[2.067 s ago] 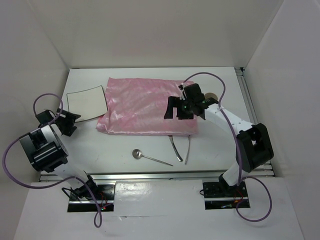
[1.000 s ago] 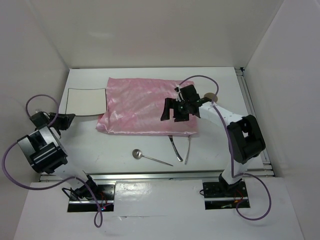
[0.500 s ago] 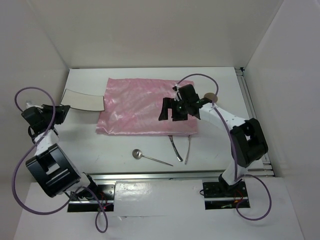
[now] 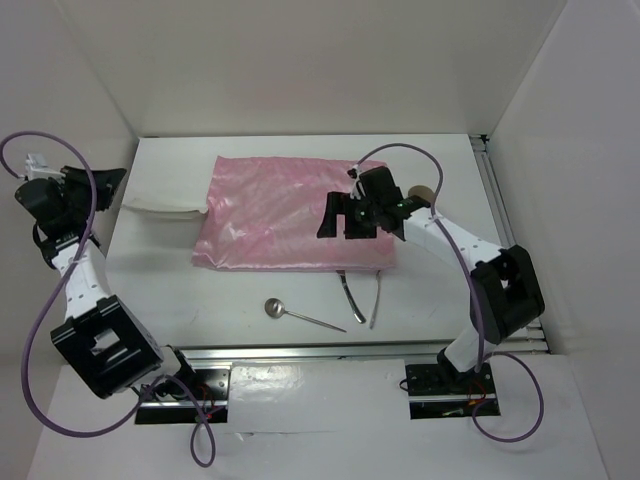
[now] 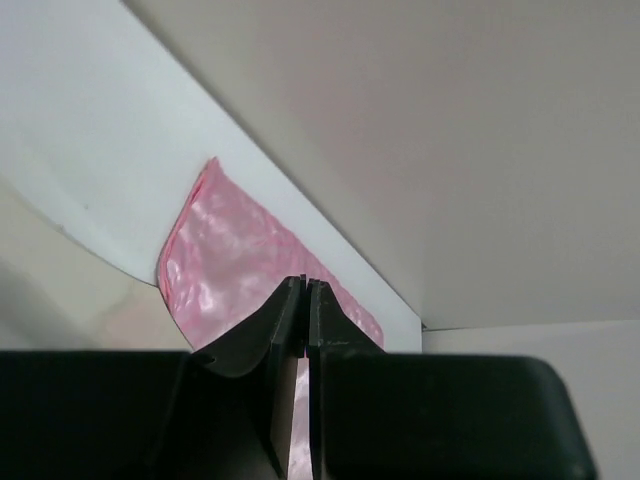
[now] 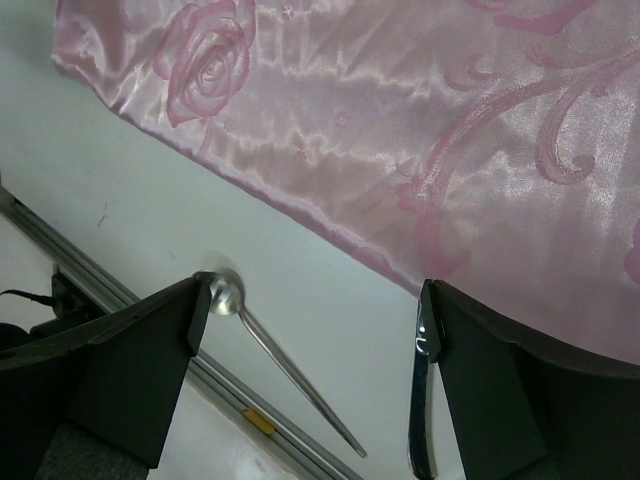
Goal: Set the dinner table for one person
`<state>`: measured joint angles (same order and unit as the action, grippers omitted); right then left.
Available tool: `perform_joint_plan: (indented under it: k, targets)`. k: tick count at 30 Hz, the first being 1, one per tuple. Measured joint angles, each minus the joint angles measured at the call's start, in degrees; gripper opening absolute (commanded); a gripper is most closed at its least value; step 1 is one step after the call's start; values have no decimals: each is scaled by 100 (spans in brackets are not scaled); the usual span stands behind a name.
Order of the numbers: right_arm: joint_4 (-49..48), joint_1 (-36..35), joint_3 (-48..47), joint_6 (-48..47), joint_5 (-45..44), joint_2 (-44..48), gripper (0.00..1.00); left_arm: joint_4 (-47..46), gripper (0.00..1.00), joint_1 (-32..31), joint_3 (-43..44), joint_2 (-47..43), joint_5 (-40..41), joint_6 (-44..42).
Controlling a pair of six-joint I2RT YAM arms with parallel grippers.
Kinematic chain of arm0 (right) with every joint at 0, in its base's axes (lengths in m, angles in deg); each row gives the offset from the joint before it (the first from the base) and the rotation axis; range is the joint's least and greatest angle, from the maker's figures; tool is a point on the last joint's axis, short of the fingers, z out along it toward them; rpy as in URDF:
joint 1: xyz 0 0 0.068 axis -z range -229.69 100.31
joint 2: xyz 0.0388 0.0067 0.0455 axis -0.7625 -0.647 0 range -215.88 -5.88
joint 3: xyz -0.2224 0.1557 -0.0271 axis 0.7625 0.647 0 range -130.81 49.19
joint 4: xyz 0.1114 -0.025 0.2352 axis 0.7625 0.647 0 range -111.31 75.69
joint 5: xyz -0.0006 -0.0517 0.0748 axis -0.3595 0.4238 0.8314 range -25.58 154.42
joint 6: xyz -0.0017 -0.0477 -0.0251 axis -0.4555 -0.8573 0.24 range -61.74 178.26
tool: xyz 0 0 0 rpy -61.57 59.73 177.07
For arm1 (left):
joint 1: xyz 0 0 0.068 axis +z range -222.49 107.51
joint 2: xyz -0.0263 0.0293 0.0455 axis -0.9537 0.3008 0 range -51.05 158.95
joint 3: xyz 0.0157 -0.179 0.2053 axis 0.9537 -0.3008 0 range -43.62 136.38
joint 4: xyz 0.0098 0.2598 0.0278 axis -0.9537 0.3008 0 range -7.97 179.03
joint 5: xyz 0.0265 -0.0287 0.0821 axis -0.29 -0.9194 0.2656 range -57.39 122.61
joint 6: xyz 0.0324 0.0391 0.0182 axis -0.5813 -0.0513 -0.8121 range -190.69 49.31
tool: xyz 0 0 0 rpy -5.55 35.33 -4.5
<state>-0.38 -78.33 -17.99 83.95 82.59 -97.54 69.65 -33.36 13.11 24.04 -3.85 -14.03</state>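
Dinner table (image 4: 230, 295): white tabletop with silver rails, walled in white, filling the middle of the top view; both arm bases at its near edge.
Pink mat (image 4: 280, 210): flat on the table a little left of centre; shiny, with a rose and scroll pattern in the right wrist view (image 6: 400, 120); also seen beyond the left fingers (image 5: 215, 260).
Plate (image 4: 165, 205): thin and white, just left of the mat at the far left of the table; tilted up on its left side, so seen almost edge-on from above.
Left gripper (image 4: 108, 180): raised at the far left beside the wall; fingers (image 5: 285, 320) pressed together to a hairline slit, closed on the plate's left edge as far as the top view shows.
Right gripper (image 4: 338, 226): above the near right part of the mat; fingers (image 6: 150, 350) spread wide with nothing between them, table and mat edge showing in the gap.
Spoon (image 4: 290, 313): on bare table near the mat's near edge, bowl to the left; also in the right wrist view (image 6: 275, 355).
Dark utensil (image 4: 350, 298): right of the spoon, far end at the mat's near edge; type unclear.
Silver utensil (image 4: 376, 300): just right of the dark one, likewise reaching the mat's near edge.
Small tan round object (image 4: 424, 191): far side of the right arm, partly hidden; identity unclear.
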Motion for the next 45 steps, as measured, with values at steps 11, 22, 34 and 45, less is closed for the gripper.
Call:
perform_joint_plan:
  k: [11, 22, 34, 45]
  targets:
    - [35, -26, 11, 42, -48, 199, 100, -94, 0, -42, 72, -151, -181, 46]
    - [85, -175, 22, 42, -31, 221, 100, 970, 0, -214, 66, -297, 4, -474]
    - [-328, -942, -1228, 151, 684, -1167, 87, 2946, 0, -942, 592, -382, 522, -1189]
    - [-1438, -1978, -1469, 1045, 1309, -2243, 87, 4131, 31, -1700, 1327, -415, 944, -1368]
